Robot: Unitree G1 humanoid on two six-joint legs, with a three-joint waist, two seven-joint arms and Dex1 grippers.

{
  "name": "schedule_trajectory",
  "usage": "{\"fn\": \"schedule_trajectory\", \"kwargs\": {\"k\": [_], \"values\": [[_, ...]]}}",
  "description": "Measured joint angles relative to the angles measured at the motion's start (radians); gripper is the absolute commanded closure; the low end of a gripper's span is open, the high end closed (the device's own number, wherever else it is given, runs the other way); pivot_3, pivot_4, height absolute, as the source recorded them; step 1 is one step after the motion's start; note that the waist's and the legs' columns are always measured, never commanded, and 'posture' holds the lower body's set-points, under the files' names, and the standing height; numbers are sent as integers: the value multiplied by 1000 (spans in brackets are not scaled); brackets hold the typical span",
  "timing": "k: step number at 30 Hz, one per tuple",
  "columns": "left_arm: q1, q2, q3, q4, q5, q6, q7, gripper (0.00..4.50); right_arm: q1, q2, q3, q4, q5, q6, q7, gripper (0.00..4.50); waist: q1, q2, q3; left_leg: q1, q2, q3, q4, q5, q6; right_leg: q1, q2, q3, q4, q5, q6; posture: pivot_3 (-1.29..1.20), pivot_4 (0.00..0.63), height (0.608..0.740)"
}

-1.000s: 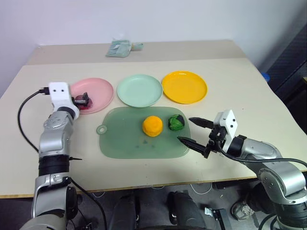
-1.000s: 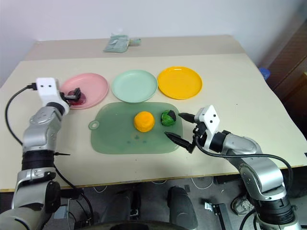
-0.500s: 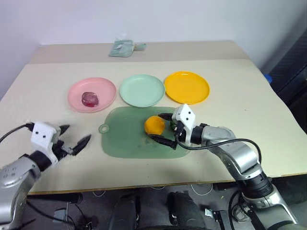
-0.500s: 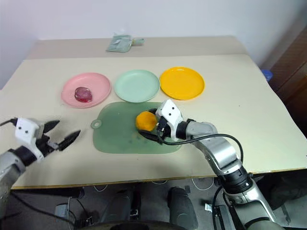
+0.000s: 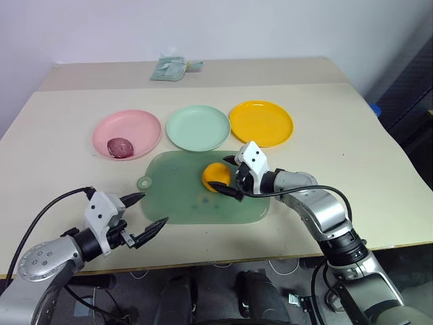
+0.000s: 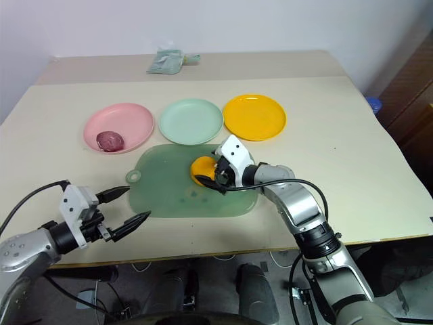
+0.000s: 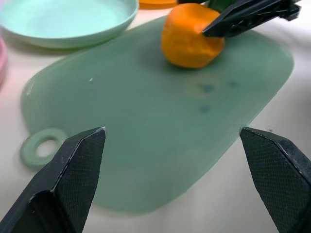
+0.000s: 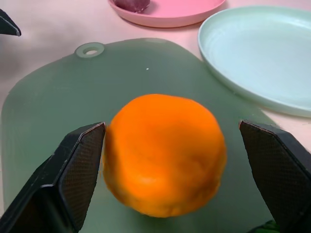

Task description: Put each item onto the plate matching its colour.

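The orange item sits on the translucent green mat. My right gripper is open, with one finger on each side of the orange item and a gap to each. A sliver of the green item shows just behind that gripper. The dark red item lies on the pink plate. The mint plate and the yellow plate hold nothing. My left gripper hangs open and empty near the mat's front left corner.
A crumpled pale green packet lies at the back of the table. A black cable trails from my left wrist. The table's front edge runs just below my left gripper.
My left gripper has let go of the dark red item on the pink plate and drawn back to the front left. My right gripper has moved left across the mat to straddle the orange item.
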Motion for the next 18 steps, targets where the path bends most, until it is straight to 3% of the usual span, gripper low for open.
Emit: {"fn": "schedule_trajectory", "kwargs": {"k": [1,3,4,13,18], "values": [[-1,-1,-2,0,4,-7,-1,0,0,1,0,0,-2,2,2,778,0,0,0,0,0,0,0,0,0,0,0,0,0,0,0,0,150,740],[-3,-3,-15,6,12,-21,-2,0,0,4,1,0,-8,7,6,1629,0,0,0,0,0,0,0,0,0,0,0,0,0,0,0,0,150,740],[-5,-4,-22,10,15,-24,-2,0,0,6,1,0,-10,9,7,1789,0,0,0,0,0,0,0,0,0,0,0,0,0,0,0,0,150,740],[-41,-23,-43,41,42,-52,7,0,-32,31,-30,2,-5,27,6,1859,0,1,0,0,0,0,0,0,0,0,0,0,0,0,0,0,150,740],[-87,-45,-80,35,51,-49,41,0,-285,56,-181,202,-15,35,-135,1859,0,1,1,0,0,0,0,0,0,-1,1,0,0,0,0,0,150,740]]}}
